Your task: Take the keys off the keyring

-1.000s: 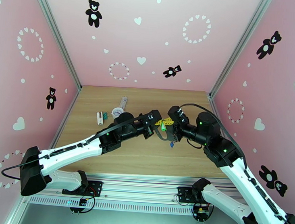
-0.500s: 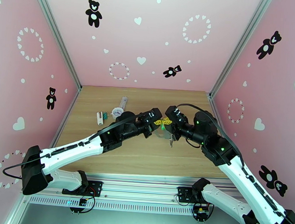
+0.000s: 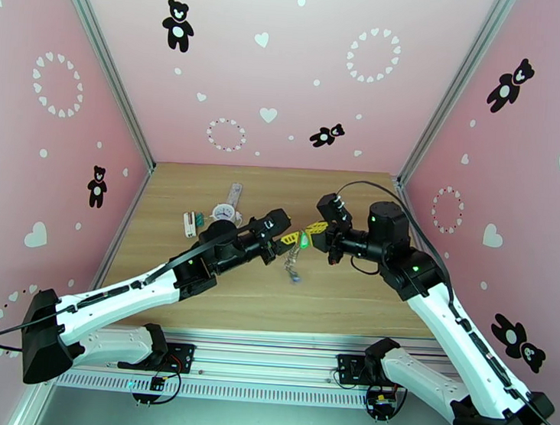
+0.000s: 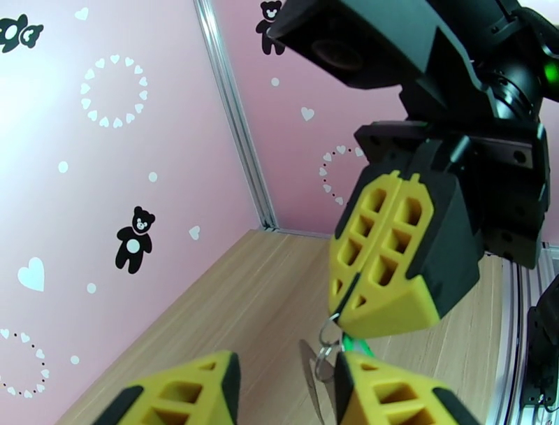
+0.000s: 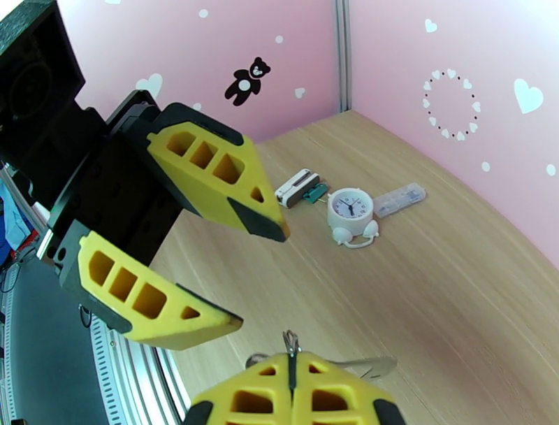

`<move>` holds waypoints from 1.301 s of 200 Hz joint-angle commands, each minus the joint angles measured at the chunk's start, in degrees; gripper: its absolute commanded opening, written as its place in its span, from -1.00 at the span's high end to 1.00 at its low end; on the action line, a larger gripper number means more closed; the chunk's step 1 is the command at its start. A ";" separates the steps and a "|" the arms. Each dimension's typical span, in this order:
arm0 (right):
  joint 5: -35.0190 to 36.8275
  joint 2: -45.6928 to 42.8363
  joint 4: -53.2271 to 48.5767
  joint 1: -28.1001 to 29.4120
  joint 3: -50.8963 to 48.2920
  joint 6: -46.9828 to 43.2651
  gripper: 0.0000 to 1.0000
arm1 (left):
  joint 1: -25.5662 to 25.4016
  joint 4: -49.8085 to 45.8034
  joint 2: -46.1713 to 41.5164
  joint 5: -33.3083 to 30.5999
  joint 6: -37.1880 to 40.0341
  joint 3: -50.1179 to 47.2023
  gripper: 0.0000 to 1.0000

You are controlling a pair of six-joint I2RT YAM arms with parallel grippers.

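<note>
The right hand [image 4: 346,300] is pinched shut on the keyring [image 4: 327,344]; the keys [image 4: 311,367] dangle just beneath it, above the table [image 4: 230,300], just beyond the tips of the spread fingers [image 4: 182,395] of the left hand [image 5: 257,278], which grips nothing; a white clock [image 5: 351,210] stands well apart on the table.
</note>
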 commanded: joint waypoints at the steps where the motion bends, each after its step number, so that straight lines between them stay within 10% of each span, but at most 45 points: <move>1: -3.05 -0.73 -0.31 -0.39 1.75 0.27 1.00 | 0.23 -1.58 -0.69 0.65 2.15 0.53 0.16; 106: -8.62 -1.34 -1.39 -2.08 1.67 -4.08 1.00 | 0.21 -8.64 -0.19 9.22 4.15 3.53 -0.13; 260: -9.59 -2.58 -0.98 -2.32 1.79 -4.08 1.00 | 0.28 -3.96 4.48 8.94 0.59 3.62 -0.06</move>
